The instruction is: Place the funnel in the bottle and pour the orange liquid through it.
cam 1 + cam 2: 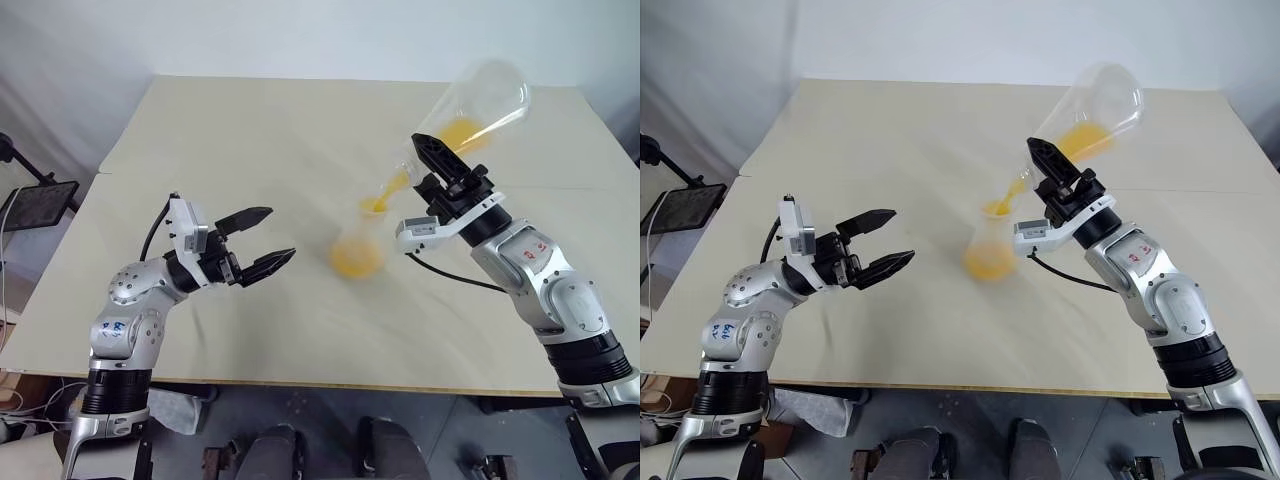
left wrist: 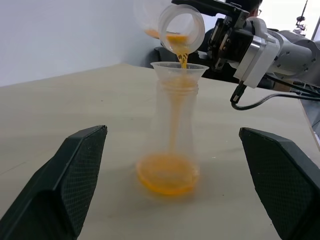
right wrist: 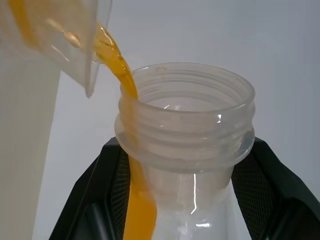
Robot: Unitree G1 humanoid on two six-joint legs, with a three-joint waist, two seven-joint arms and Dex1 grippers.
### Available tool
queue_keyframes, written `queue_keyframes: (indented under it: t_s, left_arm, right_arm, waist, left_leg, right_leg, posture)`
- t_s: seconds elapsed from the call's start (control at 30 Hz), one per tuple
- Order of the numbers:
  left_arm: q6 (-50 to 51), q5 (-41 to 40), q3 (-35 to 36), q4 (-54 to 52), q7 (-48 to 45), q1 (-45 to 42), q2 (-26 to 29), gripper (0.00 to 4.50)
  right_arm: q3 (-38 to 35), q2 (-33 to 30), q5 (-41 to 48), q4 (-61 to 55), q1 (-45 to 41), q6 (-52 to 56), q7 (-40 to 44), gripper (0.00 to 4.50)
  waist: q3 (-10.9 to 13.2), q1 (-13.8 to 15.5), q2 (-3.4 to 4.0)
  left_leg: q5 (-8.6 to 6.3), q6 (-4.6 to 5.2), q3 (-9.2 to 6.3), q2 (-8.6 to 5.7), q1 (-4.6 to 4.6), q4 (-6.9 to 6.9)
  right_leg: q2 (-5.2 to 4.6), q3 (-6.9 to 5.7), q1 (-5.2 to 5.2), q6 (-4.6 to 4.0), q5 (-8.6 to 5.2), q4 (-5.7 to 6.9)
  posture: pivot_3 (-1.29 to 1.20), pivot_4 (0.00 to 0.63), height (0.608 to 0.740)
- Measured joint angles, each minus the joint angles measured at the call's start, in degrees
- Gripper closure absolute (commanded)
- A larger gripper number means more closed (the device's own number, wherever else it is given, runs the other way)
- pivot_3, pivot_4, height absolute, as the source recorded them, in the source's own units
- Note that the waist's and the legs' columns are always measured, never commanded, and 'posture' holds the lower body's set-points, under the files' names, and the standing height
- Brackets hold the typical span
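While right gripper (image 1: 432, 163) clamps tilted flask (image 1: 487, 97) at neck, orange liquid (image 2: 176, 41) streams into funnel (image 2: 179, 70) seated in bottle (image 2: 169, 152) below. Left gripper (image 1: 268, 240) spread empty, bottle just beyond. Light, tippy plastic; steady at neck.

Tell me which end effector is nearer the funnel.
Right. The right end effector grips the tilted flask just above the funnel; the open left end effector waits beside the bottle, apart.

Table (image 1: 300, 130): pale beige top, spanning the middle of the frame.
Wall (image 1: 300, 35): plain white, along the upper edge.
Dark tablet-like panel (image 1: 40, 205): far left, off the table.
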Motion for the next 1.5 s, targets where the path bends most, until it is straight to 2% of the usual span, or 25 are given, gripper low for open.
queue_keyframes:
  t_s: [1.5]
  left_arm:
    - [-0.2,0.0,0.0,-0.1,0.5,0.0,-1.4,0.00]
  right_arm:
    - [0.0,-1.7,-0.7,0.1,-2.3,-1.3,0.9,2.08]
  waist:
    - [0.0,0.0,0.00]
  left_leg:
    - [0.00,-0.01,0.00,0.01,-0.01,-0.01]
  right_leg:
    - [0.01,0.00,0.02,0.00,0.00,-0.06]
  posture:
    - [0.00,0.150,0.740]
